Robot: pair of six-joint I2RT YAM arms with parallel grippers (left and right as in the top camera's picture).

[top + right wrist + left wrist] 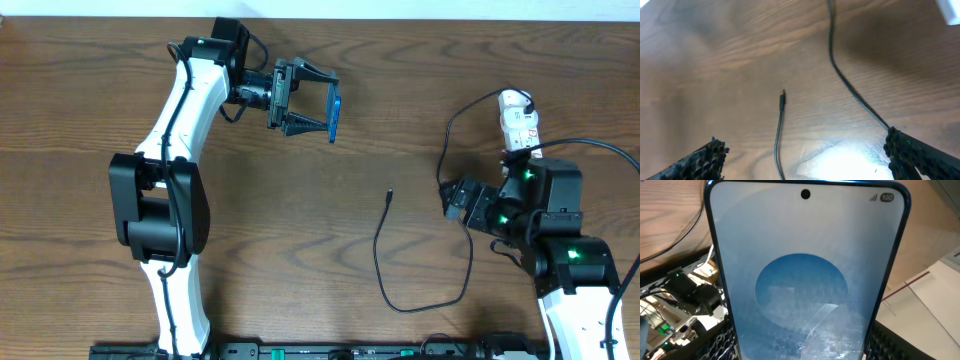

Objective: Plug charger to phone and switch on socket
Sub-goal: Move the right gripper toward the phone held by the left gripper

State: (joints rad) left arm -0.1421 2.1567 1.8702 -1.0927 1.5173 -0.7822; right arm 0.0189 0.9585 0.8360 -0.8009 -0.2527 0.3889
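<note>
Left gripper [318, 104] clamps phone [805, 280] between its fingers; right gripper [804, 142] gapes wide, empty; charger [781, 102] tip lies ahead, midway between its fingers; best drop straight, pinch just behind tip, keeping tip free for the port.

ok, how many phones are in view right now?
1. The phone is gripped in the left gripper at upper left, edge-on from overhead and filling the left wrist view. No other shows on the table, though the right arm covers part of it.
</note>
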